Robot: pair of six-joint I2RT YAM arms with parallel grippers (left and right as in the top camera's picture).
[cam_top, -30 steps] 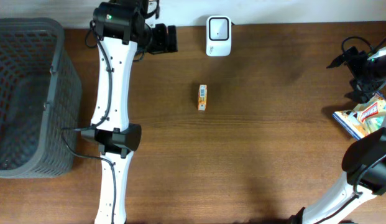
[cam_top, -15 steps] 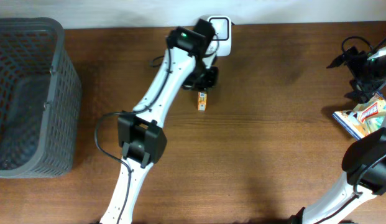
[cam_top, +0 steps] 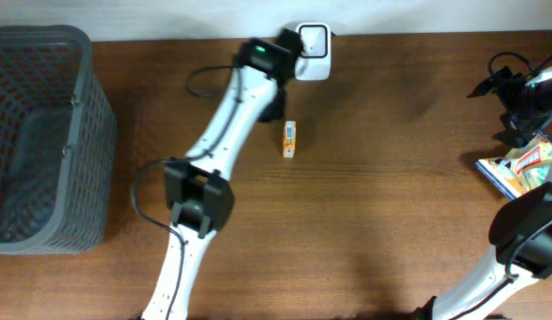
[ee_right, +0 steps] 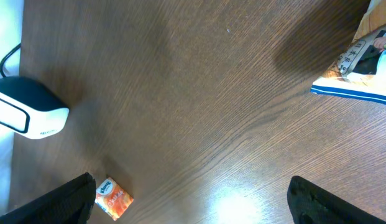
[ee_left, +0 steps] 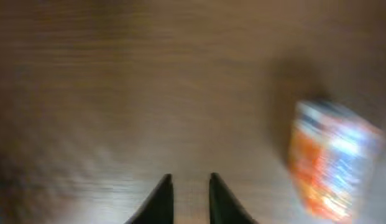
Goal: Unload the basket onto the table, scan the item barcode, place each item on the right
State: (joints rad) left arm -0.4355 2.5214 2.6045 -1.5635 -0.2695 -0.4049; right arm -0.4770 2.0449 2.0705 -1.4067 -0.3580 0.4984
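The small orange item box (cam_top: 289,140) lies flat on the wooden table (cam_top: 391,222), a little in front of the white scanner (cam_top: 312,51) and apart from it. The left gripper (ee_left: 189,177) hangs over bare wood just beside the box, its jaws narrow with only a slim gap and nothing between them; that view is blurred. The right gripper (ee_right: 193,182) stands wide and empty near a colourful packet (cam_top: 516,169). A grey basket (cam_top: 44,133) sits far left

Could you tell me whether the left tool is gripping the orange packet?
No, the orange packet lies on the table beside the left tool, which holds nothing.
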